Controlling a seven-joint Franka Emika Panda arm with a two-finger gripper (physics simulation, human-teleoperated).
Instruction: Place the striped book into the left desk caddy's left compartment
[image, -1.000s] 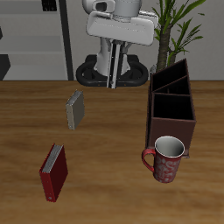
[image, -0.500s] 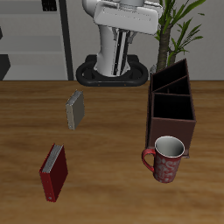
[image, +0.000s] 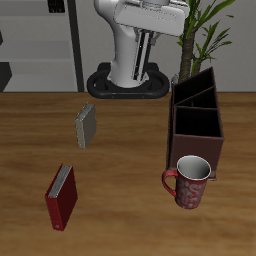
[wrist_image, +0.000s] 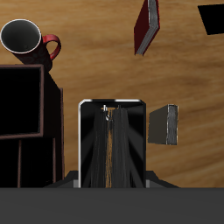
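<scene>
Striped book (wrist_image: 110, 144) upright between clenched jaws (gripped at its edges), high up beside the left desk caddy (image: 197, 123).

I see the left desk caddy (image: 197, 123) standing open-topped, nothing above its compartments. The mug (image: 188, 181) sits just before its front wall, touching or nearly so, blocking a low approach from the table's front edge. Behind the caddy a plant (image: 203, 30) leans over, crowding the back. The grey book (image: 86, 125) and the red book (image: 61, 196) lie well apart from the caddy, with bare table (image: 125, 160) between. From the wrist view, the striped book (wrist_image: 111, 144) in my gripper hangs beside the caddy's wall (wrist_image: 31, 114).
</scene>
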